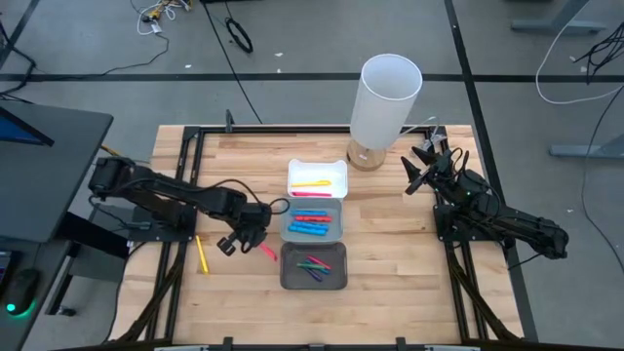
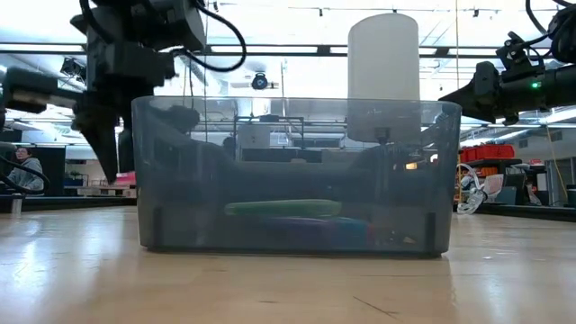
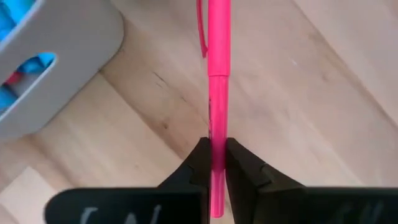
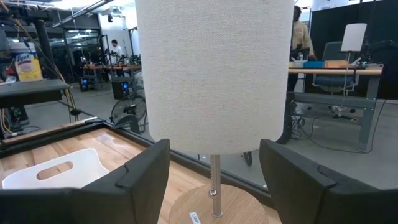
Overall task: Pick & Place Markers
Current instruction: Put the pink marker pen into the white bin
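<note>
My left gripper [image 1: 255, 244] [image 3: 217, 155] is shut on a pink marker [image 1: 266, 252] [image 3: 219, 74], left of the dark grey tray [image 1: 314, 265]. A yellow marker [image 1: 202, 253] lies flat on the wood farther left. The white tray [image 1: 317, 180] holds yellow and pink markers, the light grey tray [image 1: 312, 222] blue and red ones, and the dark grey tray green and purple ones. My right gripper [image 1: 417, 168] [image 4: 214, 165] stands open at the table's right, level, facing the lamp [image 1: 385, 97]. My left gripper pinches the pink marker's barrel [image 3: 217, 127] between its two fingertips, close to one end of the marker. The fingers come steeply from above. The long capped part [image 3: 219, 37] reaches out past the fingertips toward the trays. In the low view its pink end [image 2: 126, 178] shows above the tabletop.
The three trays stand in a row from far to near at the table's middle. A white-shaded lamp on a round wooden base [image 4: 214, 211] stands at the far middle. A black frame rail [image 1: 185, 195] runs along the table's left side. Bare wood lies near the front edge.
</note>
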Robot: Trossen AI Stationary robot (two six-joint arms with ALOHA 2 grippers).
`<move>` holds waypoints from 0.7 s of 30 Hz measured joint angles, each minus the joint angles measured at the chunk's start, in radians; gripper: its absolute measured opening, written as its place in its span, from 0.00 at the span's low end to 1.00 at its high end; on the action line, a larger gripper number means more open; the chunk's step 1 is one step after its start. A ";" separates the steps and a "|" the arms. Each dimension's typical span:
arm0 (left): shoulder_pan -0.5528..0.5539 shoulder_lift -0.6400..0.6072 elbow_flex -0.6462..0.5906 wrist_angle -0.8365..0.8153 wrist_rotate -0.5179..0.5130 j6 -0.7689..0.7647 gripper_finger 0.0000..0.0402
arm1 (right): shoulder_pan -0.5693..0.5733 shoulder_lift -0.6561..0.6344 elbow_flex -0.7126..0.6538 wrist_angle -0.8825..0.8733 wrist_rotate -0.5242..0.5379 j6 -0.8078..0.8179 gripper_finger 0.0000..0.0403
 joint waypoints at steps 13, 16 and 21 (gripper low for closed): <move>0.002 -0.143 0.093 -0.184 -0.006 0.006 0.07 | 0.000 0.000 0.000 0.000 0.000 0.000 0.62; 0.002 -0.154 0.133 -0.221 -0.007 0.005 0.07 | 0.000 0.000 0.000 0.000 0.000 0.000 0.62; 0.002 -0.154 0.204 -0.302 -0.025 0.000 0.07 | 0.000 0.000 0.000 0.000 0.000 0.000 0.62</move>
